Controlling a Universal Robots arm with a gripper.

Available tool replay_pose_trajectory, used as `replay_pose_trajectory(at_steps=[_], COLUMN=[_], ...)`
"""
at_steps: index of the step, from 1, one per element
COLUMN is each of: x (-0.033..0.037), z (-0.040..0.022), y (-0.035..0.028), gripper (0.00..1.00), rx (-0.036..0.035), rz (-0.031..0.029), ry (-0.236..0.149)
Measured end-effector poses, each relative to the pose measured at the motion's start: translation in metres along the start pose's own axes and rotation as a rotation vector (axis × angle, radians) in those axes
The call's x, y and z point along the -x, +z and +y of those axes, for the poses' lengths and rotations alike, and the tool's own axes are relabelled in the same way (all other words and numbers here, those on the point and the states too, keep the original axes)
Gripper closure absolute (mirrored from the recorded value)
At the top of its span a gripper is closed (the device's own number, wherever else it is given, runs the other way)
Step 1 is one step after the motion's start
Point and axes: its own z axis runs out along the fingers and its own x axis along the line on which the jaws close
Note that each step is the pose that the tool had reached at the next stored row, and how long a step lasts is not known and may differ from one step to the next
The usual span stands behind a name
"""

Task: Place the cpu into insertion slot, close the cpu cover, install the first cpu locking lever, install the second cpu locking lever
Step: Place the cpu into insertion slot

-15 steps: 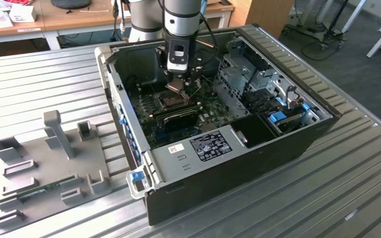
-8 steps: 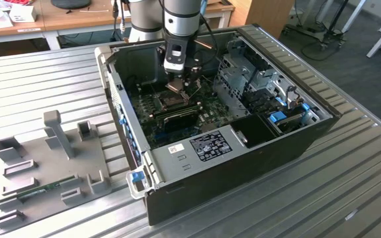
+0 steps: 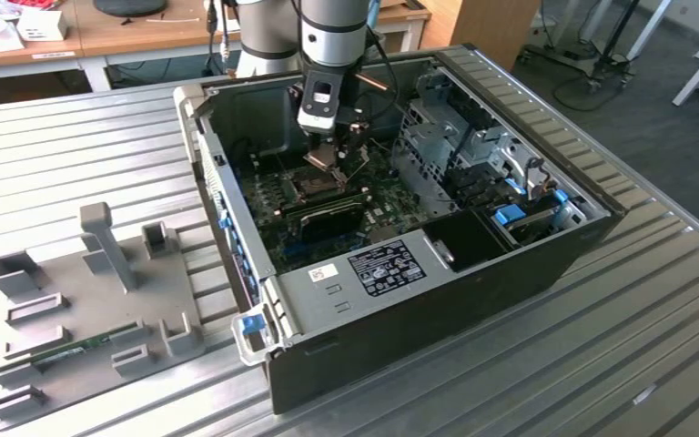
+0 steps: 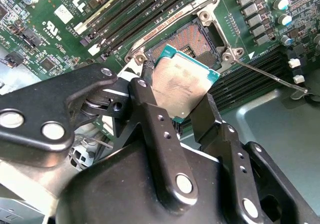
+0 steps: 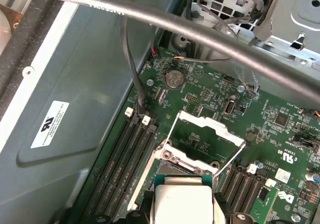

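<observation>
Open tower computer case (image 3: 447,273) lying on its side on a ribbed metal table (image 3: 641,346), with the arm reaching down into it from above. The gripper (image 4: 177,98) is closed on the cpu (image 4: 182,81): its two black fingers (image 4: 155,129) press against opposite edges of the chip, whose dull metal top and green rim show between them in both wrist views. The cpu hangs over the insertion slot (image 4: 192,41) and is not seated. The slot's field of contact pins lies uncovered within its silver rim on the green motherboard (image 3: 313,218). In the first wrist view the cpu cover (image 5: 212,126) is swung up on its hinge at the far side of the slot, board showing through its window, and the two thin strips at its sides are part of its frame. Long black memory slots (image 5: 125,169) run beside the socket. A grey fixture plate (image 3: 95,291) rests on the table, towards the exterior view's left.
</observation>
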Motion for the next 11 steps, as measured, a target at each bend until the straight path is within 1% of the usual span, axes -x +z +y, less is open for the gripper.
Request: replay_pose_trajectory(at_steps=[11], x=[0.0000], z=[0.0000], y=[0.0000], gripper=[0.46], rx=[0.0000], rz=[-0.0002], ry=[0.002])
